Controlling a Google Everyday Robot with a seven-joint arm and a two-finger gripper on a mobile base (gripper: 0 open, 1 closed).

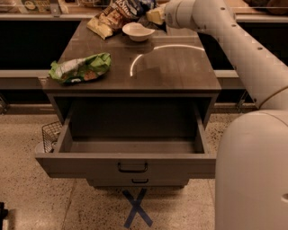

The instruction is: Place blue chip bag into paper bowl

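Note:
The paper bowl (138, 31) is small, round and off-white, and stands at the back of the cabinet top. My gripper (154, 14) hangs just above and behind the bowl, at the top edge of the view. It is shut on the blue chip bag (145, 5), a dark navy glossy bag held in the air over the bowl's far side. Part of the bag is cut off by the top edge of the view.
A tan-and-brown bag (109, 19) lies left of the bowl. A green bag (80, 68) lies at the cabinet top's (171, 67) left front. The top drawer (130, 148) stands pulled open below. A wire basket (48, 134) sits on the floor at left.

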